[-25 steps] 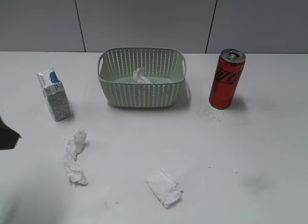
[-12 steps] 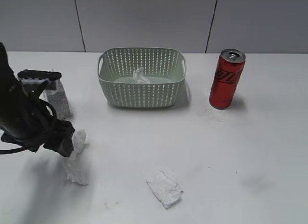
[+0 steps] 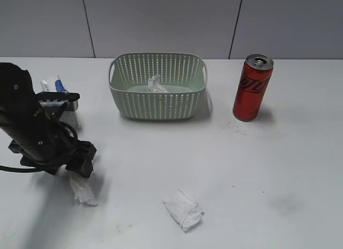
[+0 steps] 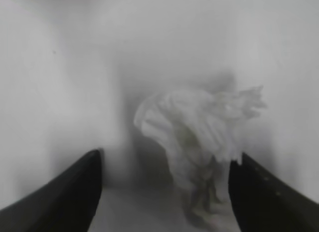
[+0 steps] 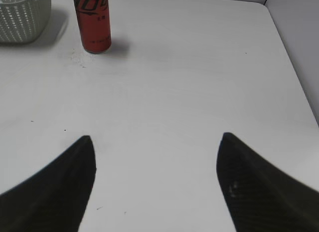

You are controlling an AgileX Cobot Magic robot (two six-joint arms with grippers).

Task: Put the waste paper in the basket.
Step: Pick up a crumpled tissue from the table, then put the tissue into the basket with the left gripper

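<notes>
- Grey wall panels stand behind a white tabletop [image 3: 278, 168] that carries everything in the scene.
- Toward the back sits the pale green perforated plastic basket [image 3: 158, 104]; one crumpled white tissue wad [image 3: 156, 84] lies inside it.
- Two wads are not yet in: a squarish crumpled white wad [image 3: 184, 208] lies near the front middle, well apart from the basket.
- An elongated twisted white wad [image 3: 81, 189] lies at front left, its upper part hidden by the left gripper [image 3: 80, 164].
- From the left wrist, that gripper's two dark fingers [image 4: 65, 192] stand apart, with the wad [image 4: 199, 142] between them but nearer the right-hand finger.
- The right gripper [image 5: 154, 187] is spread apart over bare table, holding nothing.
- A small grey-speckled white carton with a blue top [image 3: 63, 102] stands close behind the left arm; a tall red drinks can [image 3: 252, 88] stands right of the basket.
- Risks, as I judge them: closing off-centre could pinch only a loose fold, so the soft paper slips free on lifting; the arm's swing could knock the carton.
</notes>
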